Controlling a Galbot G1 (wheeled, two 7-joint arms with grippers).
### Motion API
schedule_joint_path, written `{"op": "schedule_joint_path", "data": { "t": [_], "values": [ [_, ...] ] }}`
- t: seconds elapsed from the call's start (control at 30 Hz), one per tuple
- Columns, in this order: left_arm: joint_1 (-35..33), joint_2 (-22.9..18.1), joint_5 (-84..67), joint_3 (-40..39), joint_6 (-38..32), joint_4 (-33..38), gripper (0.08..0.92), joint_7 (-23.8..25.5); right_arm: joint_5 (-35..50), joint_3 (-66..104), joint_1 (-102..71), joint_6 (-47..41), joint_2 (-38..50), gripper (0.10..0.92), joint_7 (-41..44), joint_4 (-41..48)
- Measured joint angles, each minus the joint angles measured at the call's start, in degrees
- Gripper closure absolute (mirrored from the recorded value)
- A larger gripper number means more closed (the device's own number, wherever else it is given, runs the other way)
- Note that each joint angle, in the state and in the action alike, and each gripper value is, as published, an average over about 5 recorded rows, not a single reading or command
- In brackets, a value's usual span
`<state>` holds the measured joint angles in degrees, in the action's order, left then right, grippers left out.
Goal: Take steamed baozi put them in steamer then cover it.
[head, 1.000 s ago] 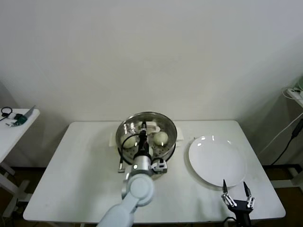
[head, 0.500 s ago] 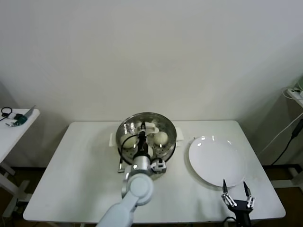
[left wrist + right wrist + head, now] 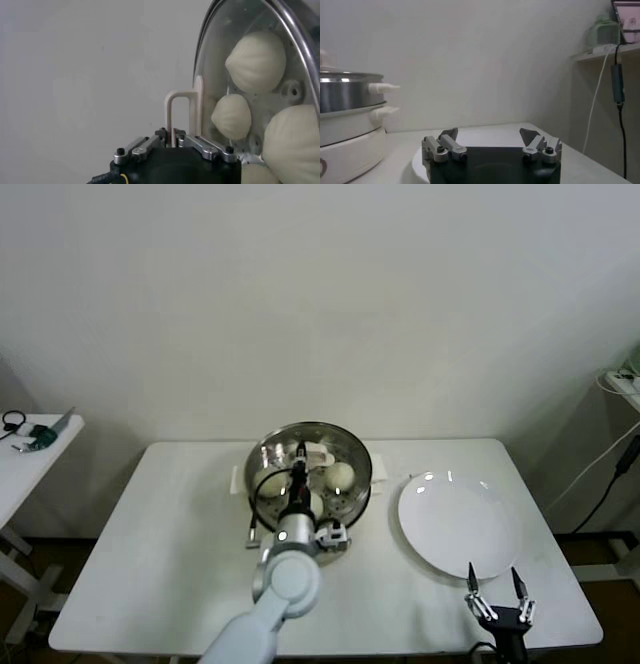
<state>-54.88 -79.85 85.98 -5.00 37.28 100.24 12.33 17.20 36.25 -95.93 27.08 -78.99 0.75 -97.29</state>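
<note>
The steamer (image 3: pixel 268 460), a shiny steel pot on a cream-white base, stands at the table's back centre. The clear glass cover (image 3: pixel 280 20) lies over it, and several cream-white baozi (image 3: pixel 256 62) show through the glass. In the head view a baozi (image 3: pixel 341 475) shows inside the pot. My left gripper (image 3: pixel 171 138) is above the steamer, shut on the cover's cream-white handle (image 3: pixel 181 116). My right gripper (image 3: pixel 494 597) is open and empty at the table's front right, and it also shows in the right wrist view (image 3: pixel 490 136).
A flat white plate (image 3: pixel 459 522) lies right of the steamer, just beyond the right gripper. The steamer's side handles (image 3: pixel 382 88) stick out toward the plate. A small side table (image 3: pixel 30 446) with tools stands at the far left.
The cover in my left gripper has shifted slightly over the steamer. The right gripper has stayed where it was.
</note>
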Motion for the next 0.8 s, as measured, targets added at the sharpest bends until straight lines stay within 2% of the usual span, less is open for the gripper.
{"op": "schedule_joint_path", "data": {
  "t": [0.27, 0.47, 0.63, 0.8],
  "values": [
    [-0.5, 2.0, -4.0, -1.6, 1.2, 5.2, 0.558, 2.2, 0.4, -0.4, 0.3, -0.8, 0.0, 0.203, -0.2, -0.7],
    [-2.4, 5.3, -9.1, -1.5, 1.4, 11.2, 0.376, 2.5, 0.4, -0.7, 0.3, -1.9, 0.3, 0.203, -1.1, -1.5],
    [-5.3, 7.9, -17.1, -0.2, -1.1, 15.1, 0.233, -0.3, 0.2, -1.3, 0.6, -2.7, 0.9, 0.203, -2.0, -2.0],
    [-9.8, 9.2, -28.9, 4.1, -5.5, 18.5, 0.18, -4.8, -0.6, -1.5, 1.1, -4.1, 1.0, 0.203, -2.7, -2.9]
  ]
}}
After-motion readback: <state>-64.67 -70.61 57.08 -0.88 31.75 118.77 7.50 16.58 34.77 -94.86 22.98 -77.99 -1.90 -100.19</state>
